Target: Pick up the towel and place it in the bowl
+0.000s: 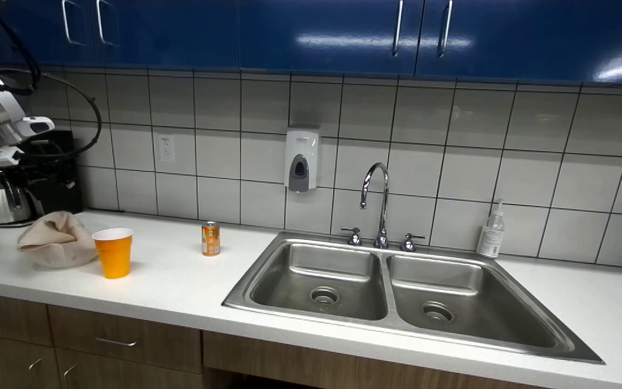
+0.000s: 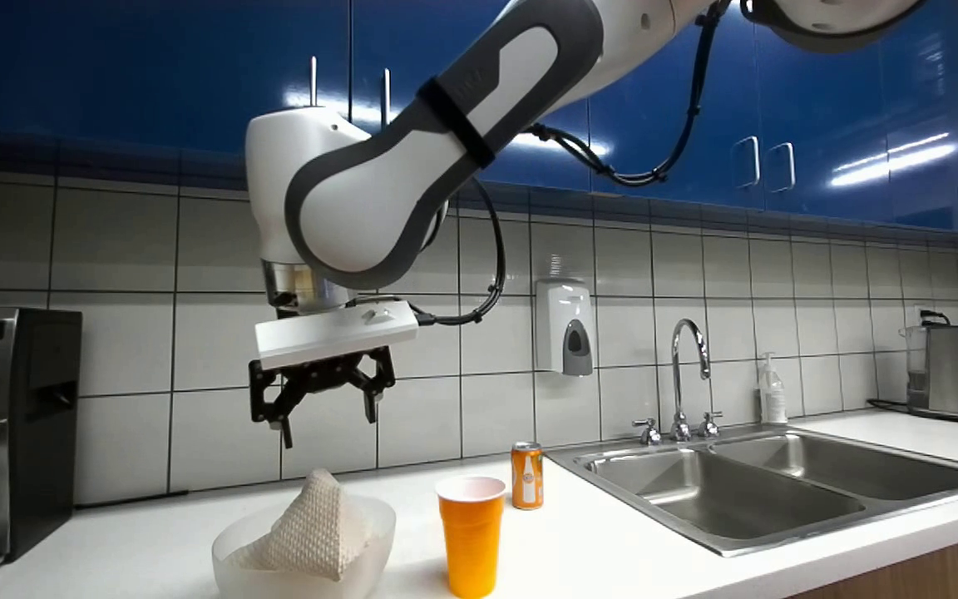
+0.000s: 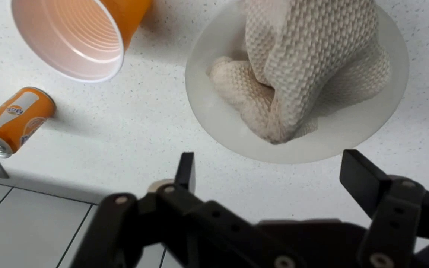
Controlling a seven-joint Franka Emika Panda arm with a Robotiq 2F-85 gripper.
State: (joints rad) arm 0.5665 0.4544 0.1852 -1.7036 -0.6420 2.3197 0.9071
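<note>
The beige textured towel lies bunched in the bowl, with a peak rising above the rim; it shows in both exterior views (image 1: pixel 58 229) (image 2: pixel 317 528) and in the wrist view (image 3: pixel 318 44). The translucent whitish bowl (image 1: pixel 68 256) stands on the counter and also shows in an exterior view (image 2: pixel 375 532) and in the wrist view (image 3: pixel 214 115). My gripper (image 2: pixel 329 422) hangs above the bowl and towel, apart from both. In the wrist view the gripper (image 3: pixel 268 162) has its fingers wide apart with nothing between them.
An orange cup (image 1: pixel 115 256) (image 2: pixel 472 541) stands close beside the bowl. An orange can (image 1: pixel 210 239) (image 2: pixel 526 476) stands nearer the double sink (image 1: pixel 316 319). A black coffee machine (image 2: pixel 38 416) stands on the bowl's far side from the cup. Tiled wall and blue cabinets (image 2: pixel 155 75) are behind.
</note>
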